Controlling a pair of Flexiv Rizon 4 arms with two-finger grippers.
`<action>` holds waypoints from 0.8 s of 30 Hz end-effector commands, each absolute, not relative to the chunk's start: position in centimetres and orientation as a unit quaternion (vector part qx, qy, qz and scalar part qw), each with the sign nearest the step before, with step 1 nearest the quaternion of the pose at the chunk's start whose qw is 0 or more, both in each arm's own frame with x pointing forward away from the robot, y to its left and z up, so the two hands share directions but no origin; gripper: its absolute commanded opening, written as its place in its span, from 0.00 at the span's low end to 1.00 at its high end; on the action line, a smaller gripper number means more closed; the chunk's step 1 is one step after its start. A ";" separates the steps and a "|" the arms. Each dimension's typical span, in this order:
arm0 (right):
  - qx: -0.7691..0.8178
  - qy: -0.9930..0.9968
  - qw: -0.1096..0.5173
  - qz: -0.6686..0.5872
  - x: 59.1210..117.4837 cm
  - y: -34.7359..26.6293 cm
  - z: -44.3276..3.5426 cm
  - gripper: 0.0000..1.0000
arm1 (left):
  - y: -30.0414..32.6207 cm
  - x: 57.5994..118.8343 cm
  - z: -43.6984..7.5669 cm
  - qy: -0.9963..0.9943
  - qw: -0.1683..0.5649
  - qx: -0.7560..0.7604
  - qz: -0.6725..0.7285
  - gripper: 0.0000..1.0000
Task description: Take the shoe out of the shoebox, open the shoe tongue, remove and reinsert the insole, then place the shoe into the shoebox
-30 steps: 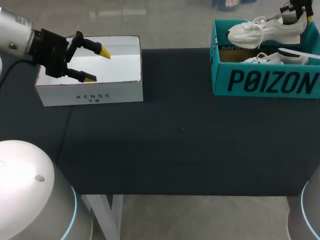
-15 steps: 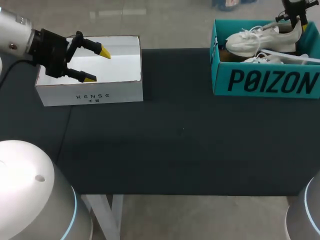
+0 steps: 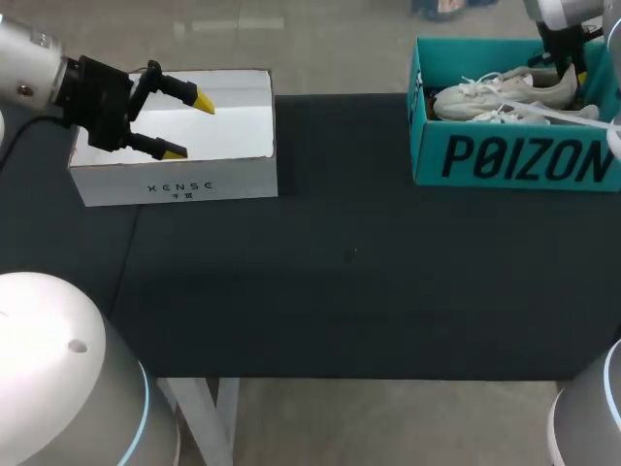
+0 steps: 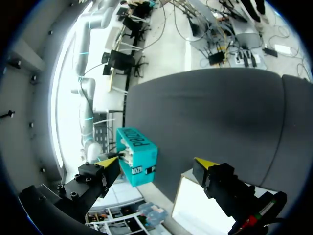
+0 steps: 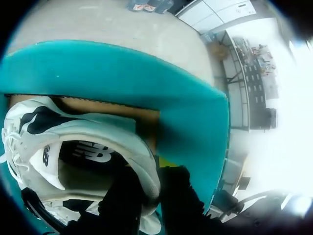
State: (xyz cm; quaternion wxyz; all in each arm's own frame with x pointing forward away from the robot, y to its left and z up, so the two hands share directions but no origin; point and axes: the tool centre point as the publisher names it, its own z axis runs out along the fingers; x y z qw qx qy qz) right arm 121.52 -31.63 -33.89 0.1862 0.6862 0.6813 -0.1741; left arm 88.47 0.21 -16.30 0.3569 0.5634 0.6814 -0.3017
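Shoe [image 3: 506, 90] sits in the black-lettered teal shoebox [image 3: 514, 160], heel pinched by right jaws; left jaws gape over white box [image 3: 175, 184].

Dark grey table [image 3: 349, 291] (matte top)

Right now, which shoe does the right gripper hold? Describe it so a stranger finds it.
Look at the teal shoebox at the table's far right. Two white sneakers lie inside; it is the rear sneaker, its heel pinched by the right gripper, not the front sneaker.
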 end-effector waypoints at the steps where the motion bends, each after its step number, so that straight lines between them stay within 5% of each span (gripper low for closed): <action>1: 0.691 0.674 0.153 -0.211 123.0 -31.9 -36.1 0.00 | 0.2 88.5 -16.3 0.682 0.356 0.564 -0.301 1.00; 10: 0.694 0.667 0.139 -0.233 122.4 -32.4 -37.4 0.00 | 0.2 88.5 -16.3 0.682 0.356 0.564 -0.301 1.00; 14: 0.697 0.663 0.138 -0.234 122.3 -32.8 -36.8 0.47 | 0.2 88.5 -16.3 0.682 0.356 0.564 -0.301 1.00; 16: 0.700 0.662 0.139 -0.231 122.4 -33.0 -36.5 0.50 | 0.2 88.5 -16.3 0.682 0.356 0.564 -0.301 1.00; 20: 0.704 0.660 0.144 -0.219 122.3 -33.0 -34.9 0.76 | 0.2 88.5 -16.3 0.682 0.356 0.564 -0.301 1.00; 24: 0.703 0.663 0.152 -0.205 122.2 -32.8 -33.0 0.90 | 0.2 88.5 -16.3 0.682 0.356 0.564 -0.301 1.00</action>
